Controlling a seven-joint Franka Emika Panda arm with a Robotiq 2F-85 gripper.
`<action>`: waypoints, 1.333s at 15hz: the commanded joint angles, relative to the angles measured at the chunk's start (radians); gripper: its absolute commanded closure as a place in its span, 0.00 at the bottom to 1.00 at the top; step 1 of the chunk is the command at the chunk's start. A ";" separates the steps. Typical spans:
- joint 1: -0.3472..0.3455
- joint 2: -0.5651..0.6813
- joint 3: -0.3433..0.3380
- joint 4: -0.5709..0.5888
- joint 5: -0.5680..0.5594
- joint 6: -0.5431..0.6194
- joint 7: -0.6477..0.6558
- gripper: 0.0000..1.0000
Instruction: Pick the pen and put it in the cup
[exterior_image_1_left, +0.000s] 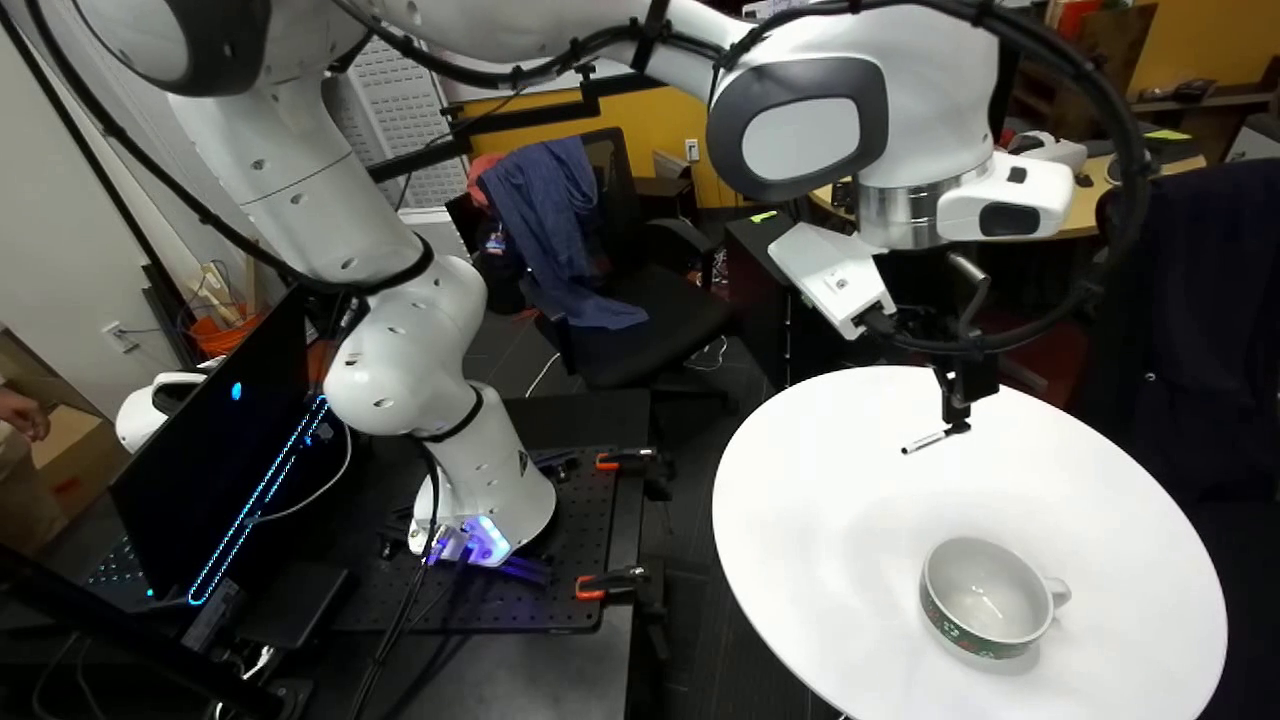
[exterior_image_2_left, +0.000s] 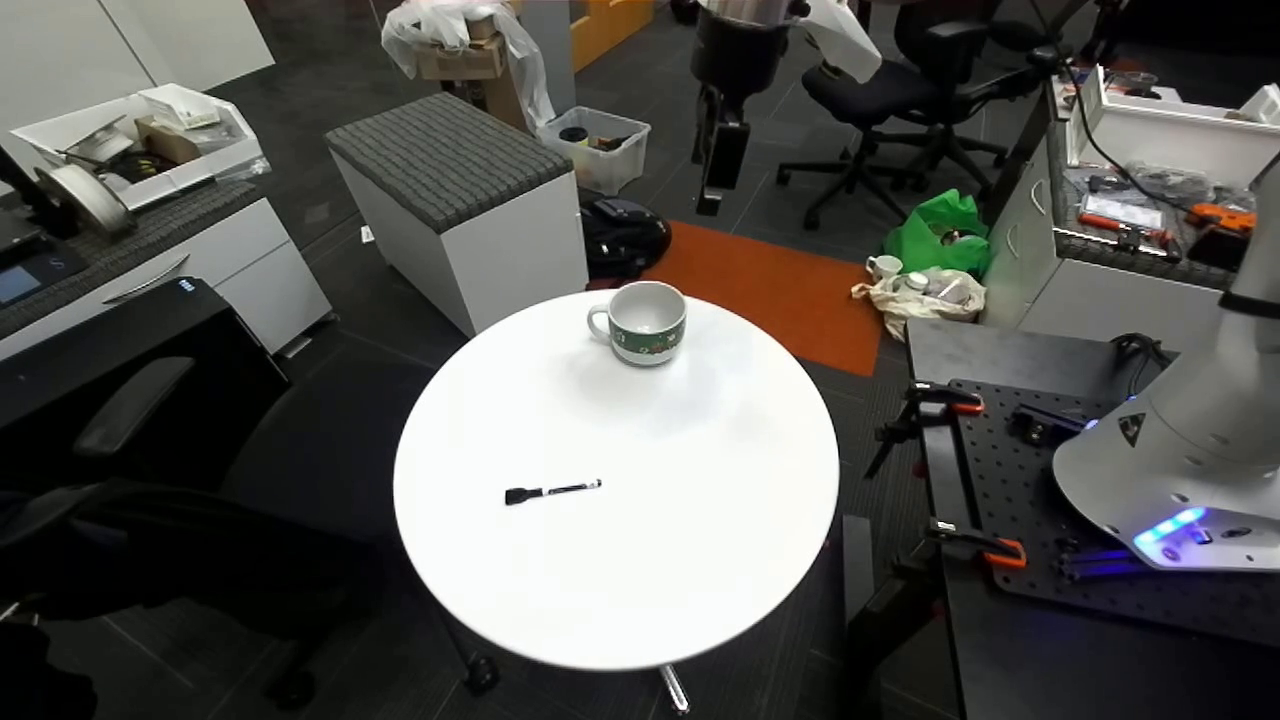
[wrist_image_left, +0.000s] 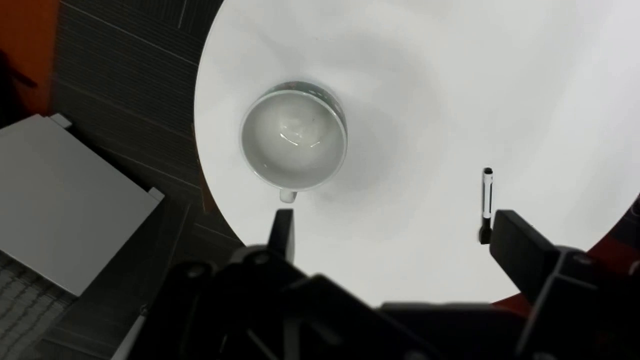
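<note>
Gripper (wrist_image_left: 392, 220): right up front, black and bulky across the bottom of the wrist view, hanging clear above the table (wrist_image_left: 400, 260).
Fingers (wrist_image_left: 522, 250): wide apart, folks! One just left of centre, its partner towards the right edge, white tabletop showing through the gap.
Pen (wrist_image_left: 487, 200): there it lies, flat on the table, right of centre in the wrist view, white barrel, black tip up the frame, dark cap down the frame, and in the picture that cap shows just beside the finger on the right. In an exterior view the pen (exterior_image_2_left: 553, 491) is left of centre, below mid-frame.
Cup (wrist_image_left: 292, 145): upright on the table, left of centre and above mid-frame in the wrist view, well apart from the pen, pale inside facing the camera, handle pointing down the frame. Its green patterned band shows in both exterior views.
Carpet (wrist_image_left: 125, 90): dark, with thin light lines, upper left of the wrist view.
Cabinet (exterior_image_2_left: 520, 250): white with a grey top, upper left of an exterior view, beyond the table.
Green bag (exterior_image_2_left: 940, 235): upper right of that same frame.
Chair (exterior_image_1_left: 650, 345): black, blue cloth (exterior_image_1_left: 555, 220) draped over it, upper middle of an exterior view.
Wall (exterior_image_1_left: 660, 110): bright yellow, behind it all.
</note>
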 joint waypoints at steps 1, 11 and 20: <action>0.017 0.042 0.025 0.002 0.009 0.053 -0.054 0.00; 0.079 0.150 0.106 0.029 0.131 0.077 -0.223 0.00; 0.086 0.314 0.188 0.051 0.092 0.247 -0.207 0.00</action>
